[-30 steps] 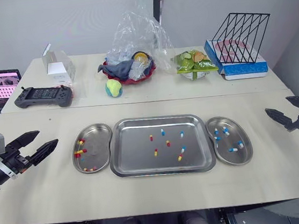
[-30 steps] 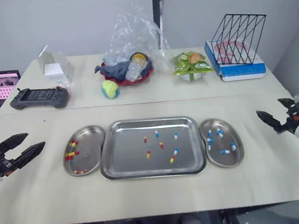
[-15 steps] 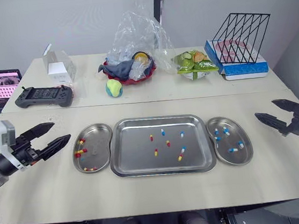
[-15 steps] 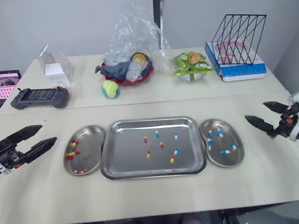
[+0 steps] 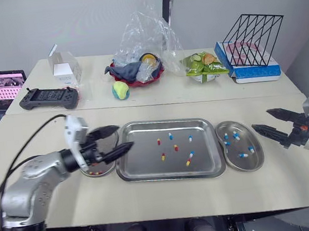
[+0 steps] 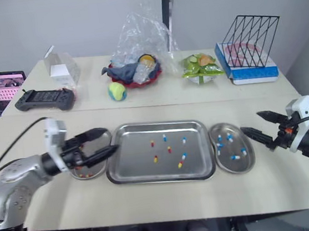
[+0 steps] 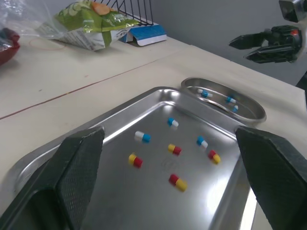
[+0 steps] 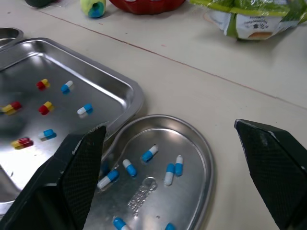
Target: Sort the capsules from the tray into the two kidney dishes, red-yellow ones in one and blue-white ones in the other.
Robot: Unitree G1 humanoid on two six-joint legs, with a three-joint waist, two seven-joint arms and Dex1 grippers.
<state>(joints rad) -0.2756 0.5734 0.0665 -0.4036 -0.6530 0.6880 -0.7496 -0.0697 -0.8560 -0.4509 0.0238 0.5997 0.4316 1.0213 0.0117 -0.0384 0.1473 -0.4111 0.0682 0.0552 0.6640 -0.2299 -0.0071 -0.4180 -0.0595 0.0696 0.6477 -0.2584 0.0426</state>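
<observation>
Mid-table, the tray (image 5: 142, 157) lies long axis left-to-right between the left dish (image 5: 101, 173) and right dish (image 5: 235, 162), capsules (image 5: 175, 147) scattered flat inside at mixed angles, while the left gripper (image 5: 124, 136), fingers spread, points right over the left dish and the right gripper (image 5: 261, 120), also spread, points left beside the right dish.

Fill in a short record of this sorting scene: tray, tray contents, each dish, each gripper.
Tray: rectangular stainless-steel tray, between the two dishes
Tray contents: four red-yellow capsules, three blue-white capsules
Left dish: left steel kidney dish, holds red-yellow ones, partly hidden
Right dish: right steel kidney dish, holds blue-white ones
Left gripper: left black two-finger gripper, open, empty, tips near the tray's left rim
Right gripper: right black two-finger gripper, open, empty, beside the right dish, not touching
</observation>
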